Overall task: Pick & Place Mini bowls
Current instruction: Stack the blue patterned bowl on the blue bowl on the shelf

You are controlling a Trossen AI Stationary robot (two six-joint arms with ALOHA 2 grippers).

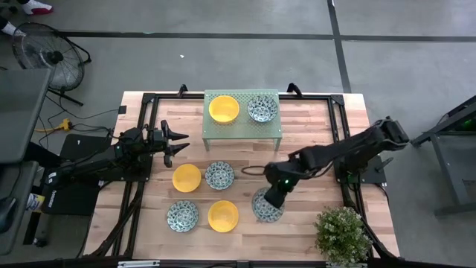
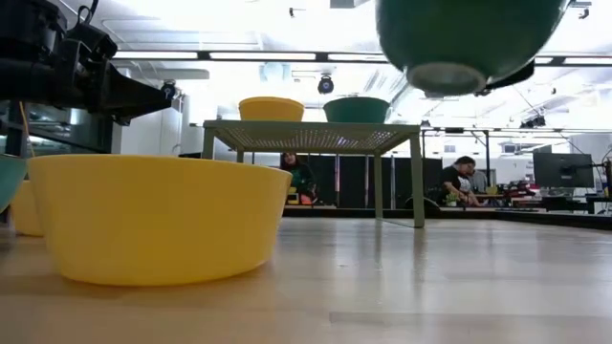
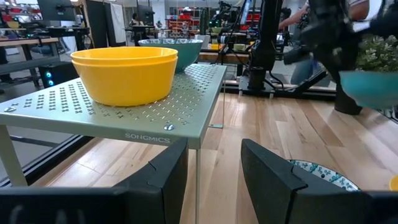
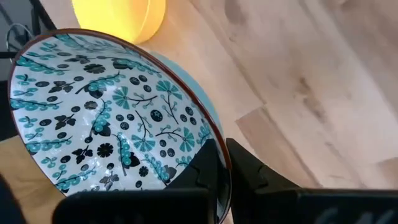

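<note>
While the pale green rack (image 1: 243, 128) carries two stacked yellow bowls (image 1: 223, 109) and one patterned bowl (image 1: 262, 109), four more bowls sit on the table (image 1: 312, 119). The right gripper (image 1: 272, 196) is clamped on the rim of a patterned teal bowl (image 4: 99, 118), lifted above the wood. The left gripper (image 1: 175, 143) waits near the rack, fingers apart.

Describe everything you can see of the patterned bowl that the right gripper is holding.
The bowl is white inside with a dense blue-green leaf and flower pattern, a thin dark rim, and a teal outside with a pale foot ring. It looks ceramic. The right gripper is shut on its rim, and it hangs tilted above the table, near a yellow bowl.
</note>
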